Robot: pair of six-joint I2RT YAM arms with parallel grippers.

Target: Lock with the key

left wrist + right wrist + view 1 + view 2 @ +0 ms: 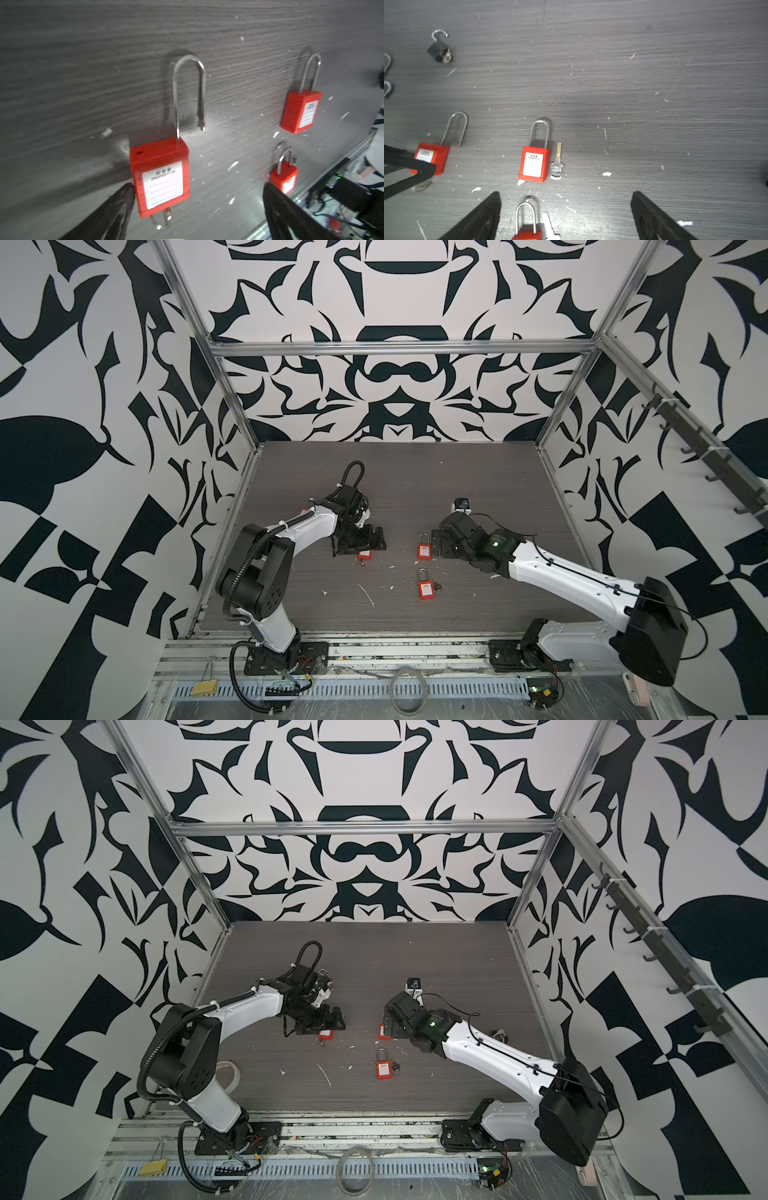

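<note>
Seemingly the grasp is being set up on the dark grey wood-grain table [415,481]. The left gripper [198,188] gapes around the red plastic padlock with sprung steel shackle [160,176], one fingertip [127,192] touching its side; the right gripper [565,194], also spread, hovers well right of that padlock. Next: steady the body, seat the shackle, turn the small silver key [163,220] in its base.

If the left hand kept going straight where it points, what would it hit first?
Probably the red padlock with the open shackle, lying inside the open left hand, beside one fingertip, though depth is unclear.
</note>
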